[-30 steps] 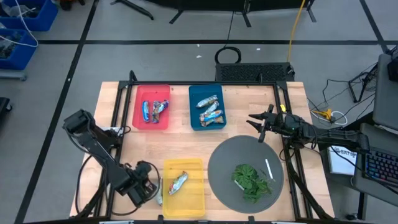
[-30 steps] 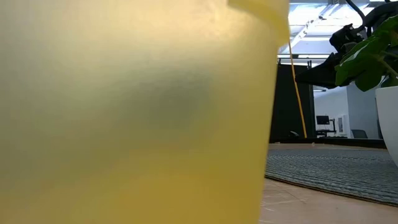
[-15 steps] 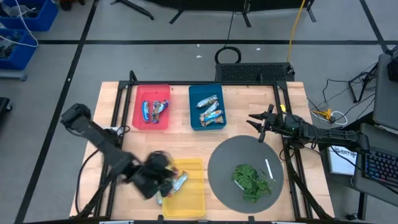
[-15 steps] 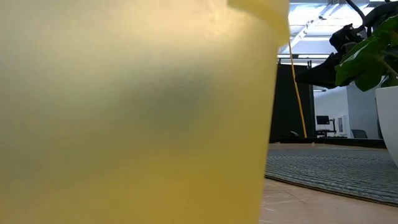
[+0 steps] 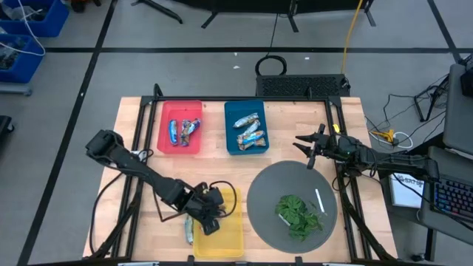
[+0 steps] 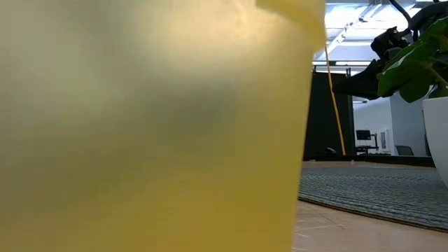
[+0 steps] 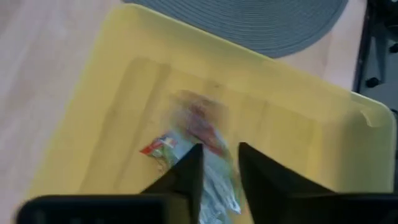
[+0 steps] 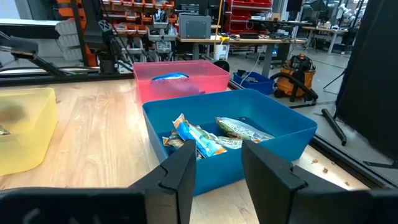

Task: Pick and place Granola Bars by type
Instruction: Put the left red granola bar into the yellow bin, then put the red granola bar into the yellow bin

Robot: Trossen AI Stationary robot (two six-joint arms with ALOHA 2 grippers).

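My left gripper [image 5: 211,213] hangs open over the yellow bin [image 5: 230,240]. In the left wrist view a silver-and-red granola bar [image 7: 163,149] lies on the bin floor [image 7: 298,137], one end running in between the fingers of my left gripper [image 7: 221,168]. A second bar [image 5: 188,229] lies flat on the table against the bin's left wall. More bars rest in the red bin [image 5: 182,131] and the blue bin [image 5: 247,129]. My right gripper [image 5: 305,151] waits open near the table's right edge, facing the blue bin [image 8: 292,134]. My left gripper is above the yellow bin, pointing down. One end of the bar [image 7: 217,186] shows between the two fingers. I cannot tell whether they touch it, because the view is blurred. The bar lies on the bin floor.
A round grey plate [image 5: 266,193] right of the yellow bin carries a green leafy bunch [image 5: 299,214] and a thin white stick [image 5: 319,199]. In the low view the yellow bin wall [image 6: 140,140] fills most of the picture. Bare wood lies between the bins.
My left gripper has swung from the table left of the yellow bin toward the right, and now stands over the bin and the bar inside it. The bar beside the bin's left wall has stayed on the table and now shows in full.
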